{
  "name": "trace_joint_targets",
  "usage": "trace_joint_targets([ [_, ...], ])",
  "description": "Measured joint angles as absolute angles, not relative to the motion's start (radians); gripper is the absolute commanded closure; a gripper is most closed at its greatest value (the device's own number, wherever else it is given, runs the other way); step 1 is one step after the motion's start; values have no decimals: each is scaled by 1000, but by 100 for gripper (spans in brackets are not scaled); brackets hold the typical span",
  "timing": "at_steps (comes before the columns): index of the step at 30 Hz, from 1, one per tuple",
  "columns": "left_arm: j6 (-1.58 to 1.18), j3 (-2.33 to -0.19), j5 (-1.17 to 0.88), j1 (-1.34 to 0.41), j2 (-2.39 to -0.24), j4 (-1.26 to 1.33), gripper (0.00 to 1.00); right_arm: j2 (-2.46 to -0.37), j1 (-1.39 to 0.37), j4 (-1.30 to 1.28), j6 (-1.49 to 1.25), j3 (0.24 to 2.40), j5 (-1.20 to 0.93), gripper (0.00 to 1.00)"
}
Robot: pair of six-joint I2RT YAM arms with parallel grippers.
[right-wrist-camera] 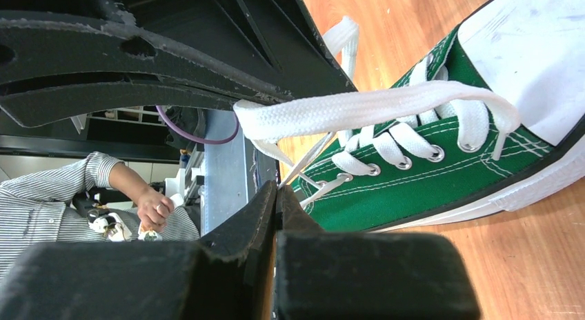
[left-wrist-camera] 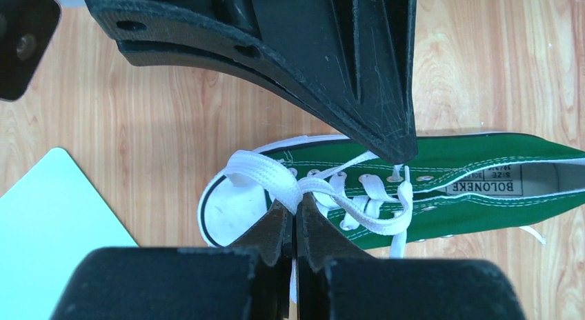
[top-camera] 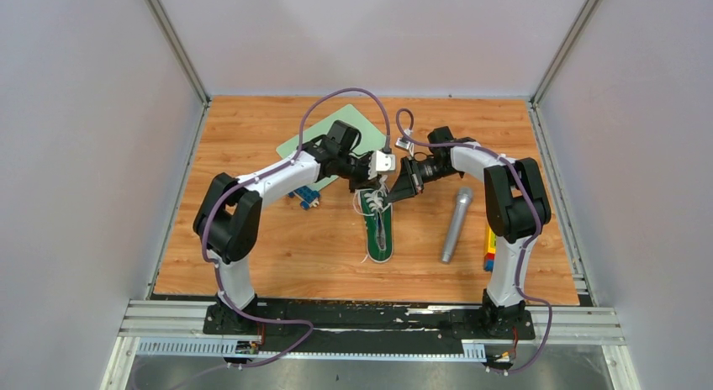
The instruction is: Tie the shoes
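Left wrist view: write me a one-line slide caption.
Left gripper shut on a white lace near the toe of the green sneaker on the wooden table.

sneaker (top-camera: 380, 239) toe covered in top view; heel unseen in wrist views

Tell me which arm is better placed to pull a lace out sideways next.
Left, probably. The left gripper is shut on a broad lace loop over the toe cap. The right gripper is shut too, beside the eyelets, but only thin strands reach its tips, so its hold is unclear.
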State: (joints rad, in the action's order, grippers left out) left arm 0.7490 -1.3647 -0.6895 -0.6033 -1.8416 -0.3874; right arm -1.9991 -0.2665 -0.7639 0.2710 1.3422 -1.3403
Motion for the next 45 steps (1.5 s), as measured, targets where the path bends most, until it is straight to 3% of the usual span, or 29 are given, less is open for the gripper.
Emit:
trace_joint_targets([
  [20, 907, -1420, -621, -615, -1875, -426, 100, -2000, -258, -733, 273, 1341, -1341, 97],
  [37, 1149, -1632, -668, -604, -1957, -747, 100, -2000, -252, -759, 273, 1340, -1364, 97],
  [45, 1156, -1604, -587, -622, -1951, -687, 100, -2006, -252, -761, 273, 1350, -1393, 95],
])
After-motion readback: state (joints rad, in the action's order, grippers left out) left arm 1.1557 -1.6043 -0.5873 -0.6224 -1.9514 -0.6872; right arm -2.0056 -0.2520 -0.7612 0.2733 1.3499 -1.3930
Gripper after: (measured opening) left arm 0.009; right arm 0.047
